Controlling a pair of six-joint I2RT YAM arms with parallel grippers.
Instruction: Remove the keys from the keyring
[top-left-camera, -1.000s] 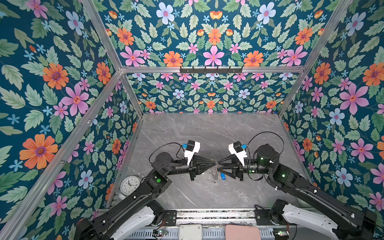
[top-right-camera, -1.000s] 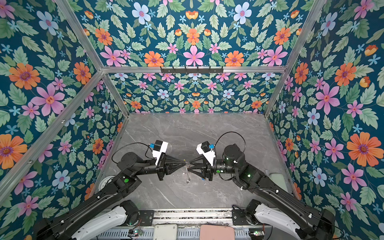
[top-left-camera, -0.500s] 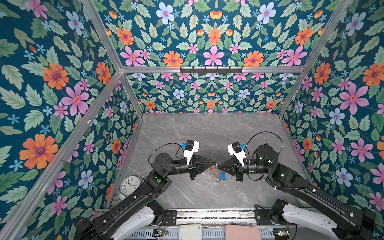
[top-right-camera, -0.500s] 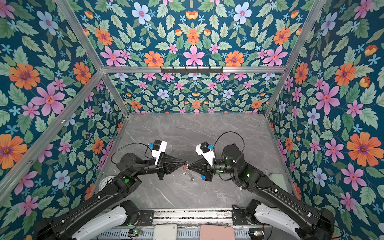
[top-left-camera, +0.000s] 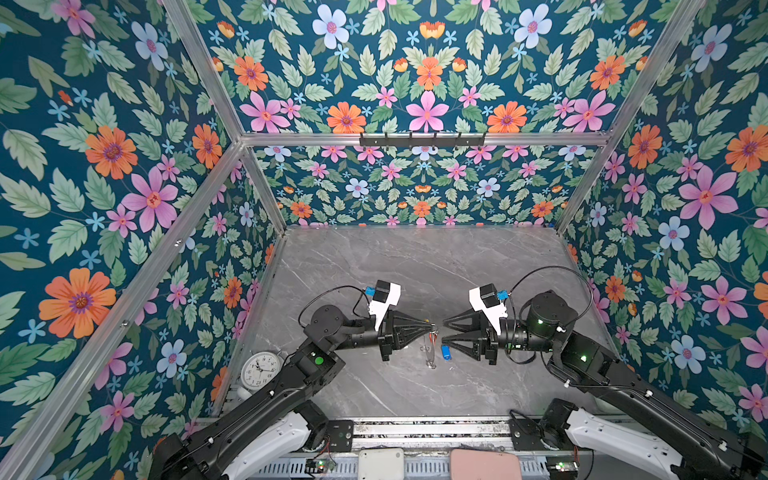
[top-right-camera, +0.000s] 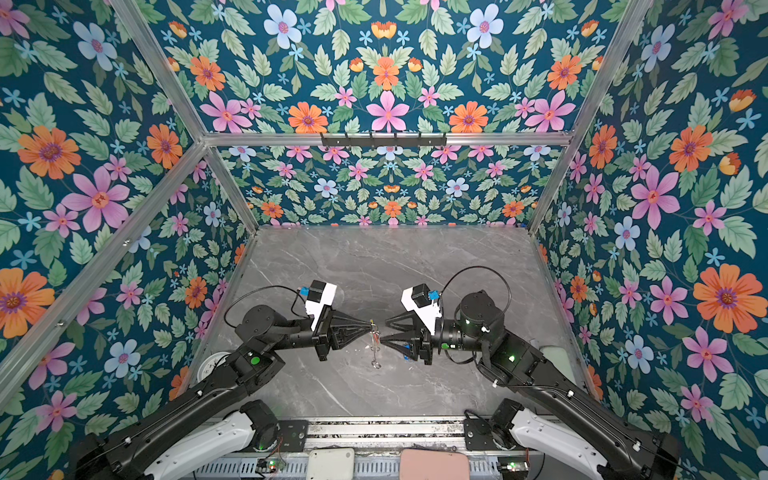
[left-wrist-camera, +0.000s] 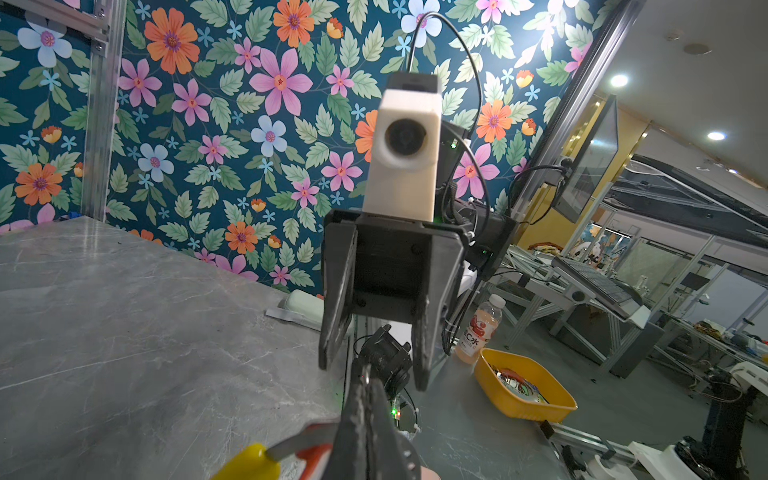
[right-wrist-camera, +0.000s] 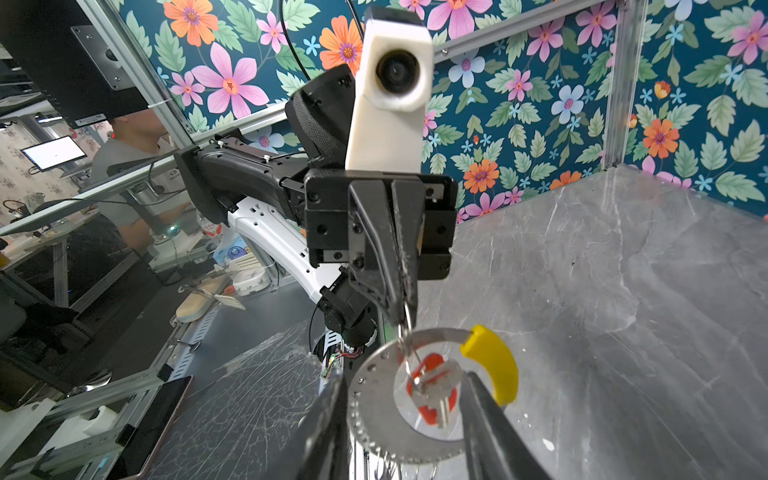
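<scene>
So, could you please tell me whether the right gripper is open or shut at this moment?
Open. The right gripper has its fingers clearly apart in both top views, and the left wrist view shows a wide gap between them.

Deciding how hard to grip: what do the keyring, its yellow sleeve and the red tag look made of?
Keyring: apparently grey metal, matte with dull sheen, small holes along the rim. Yellow sleeve: probably plastic or rubber, smooth, even colour, soft gloss. Red tag: likely glossy plastic, bright and rounded, around a silvery metal key.
</scene>
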